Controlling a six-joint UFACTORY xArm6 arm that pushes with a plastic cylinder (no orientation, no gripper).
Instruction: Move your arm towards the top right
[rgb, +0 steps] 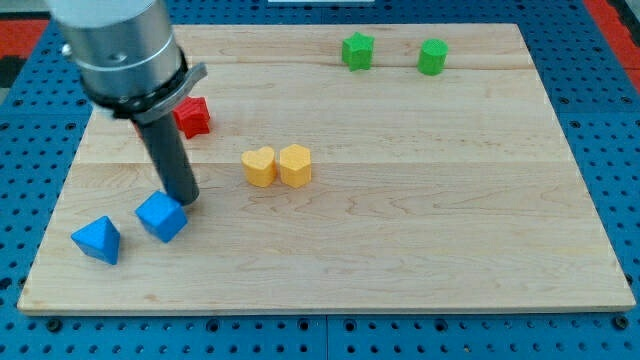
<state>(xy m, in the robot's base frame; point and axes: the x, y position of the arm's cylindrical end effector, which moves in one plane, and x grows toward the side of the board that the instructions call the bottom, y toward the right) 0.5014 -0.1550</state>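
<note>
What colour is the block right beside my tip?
Blue: the blue cube sits just below my tip, clearest in the camera view.

Silver arm, dark rod

A broad brushed-metal cylinder (115, 45) with a grey collar narrows into a straight black rod; my tip (185, 200) is the rod's blunt lower end, below the collar.

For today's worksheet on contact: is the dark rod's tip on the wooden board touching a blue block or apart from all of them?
Touching, it seems: my tip meets the blue cube at its upper right edge, no gap showing.
</note>
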